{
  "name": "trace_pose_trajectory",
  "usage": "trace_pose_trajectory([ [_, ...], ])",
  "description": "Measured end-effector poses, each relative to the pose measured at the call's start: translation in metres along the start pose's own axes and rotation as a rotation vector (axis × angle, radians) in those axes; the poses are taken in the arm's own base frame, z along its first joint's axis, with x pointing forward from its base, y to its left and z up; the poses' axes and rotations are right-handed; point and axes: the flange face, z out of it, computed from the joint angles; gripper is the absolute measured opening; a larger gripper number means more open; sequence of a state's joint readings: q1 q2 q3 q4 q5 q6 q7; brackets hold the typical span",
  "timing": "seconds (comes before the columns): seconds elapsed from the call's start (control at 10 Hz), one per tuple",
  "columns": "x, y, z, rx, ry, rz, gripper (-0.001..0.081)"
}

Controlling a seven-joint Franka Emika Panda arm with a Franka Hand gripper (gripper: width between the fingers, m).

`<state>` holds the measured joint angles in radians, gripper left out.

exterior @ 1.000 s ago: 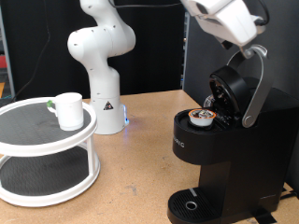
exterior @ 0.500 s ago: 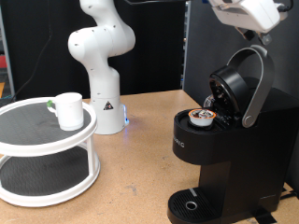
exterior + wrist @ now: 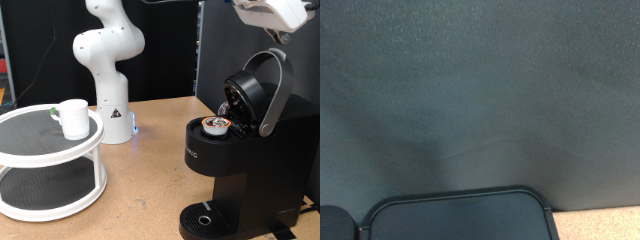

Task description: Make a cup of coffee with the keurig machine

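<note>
Gripper state eludes us: we see only a white slice of the arm's hand (image 3: 272,12) at the exterior view's top right corner, directly above the keurig (image 3: 240,150), with its fingers in view below it, but we cannot tell whether they are apart or together. Nothing shows between them.

We find the keurig below that hand with its lid (image 3: 252,92) swung up and tilted back, the silver-grey handle (image 3: 278,85) arching over it. A pod (image 3: 214,124) with a patterned top sits in the open chamber, just below and in front of the raised lid. At the machine's foot, the drip base (image 3: 205,218) shows its round ring.

We see the cup (image 3: 72,118) well apart from the keurig, toward the exterior view's left, standing upright on the upper tier of a white two-level rack (image 3: 50,150). It is far from the hand, lower and across the table (image 3: 150,190) from it. A small green item (image 3: 52,114) lies on the rack touching or just beside the cup; we cannot make out what it is.

Between rack and keurig, farther back, we see the same white arm's base (image 3: 108,70) on the table.

Our wrist view gives a dark blurred surface (image 3: 480,90), a dark rounded edge (image 3: 460,215), and a strip of tan (image 3: 600,225).
</note>
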<state>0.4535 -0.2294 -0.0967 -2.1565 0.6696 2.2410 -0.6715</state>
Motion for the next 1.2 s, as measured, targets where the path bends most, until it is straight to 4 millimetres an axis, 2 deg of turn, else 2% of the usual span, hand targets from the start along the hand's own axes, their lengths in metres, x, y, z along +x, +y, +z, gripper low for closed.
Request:
trace_pose_trajectory([
  [0.1, 0.0, 0.0, 0.003, -0.016, -0.006, -0.007, 0.0055],
  [0.2, 0.0, 0.002, 0.006, -0.041, -0.018, -0.014, 0.0012],
  [0.4, -0.001, 0.009, 0.013, -0.077, -0.039, -0.011, 0.0005],
  [0.6, 0.0, 0.01, 0.012, -0.082, -0.037, -0.012, 0.0007],
  [0.8, 0.0, 0.013, 0.006, -0.098, -0.032, -0.017, 0.0007],
  [1.2, -0.012, 0.029, -0.019, -0.154, -0.029, -0.032, 0.0007],
])
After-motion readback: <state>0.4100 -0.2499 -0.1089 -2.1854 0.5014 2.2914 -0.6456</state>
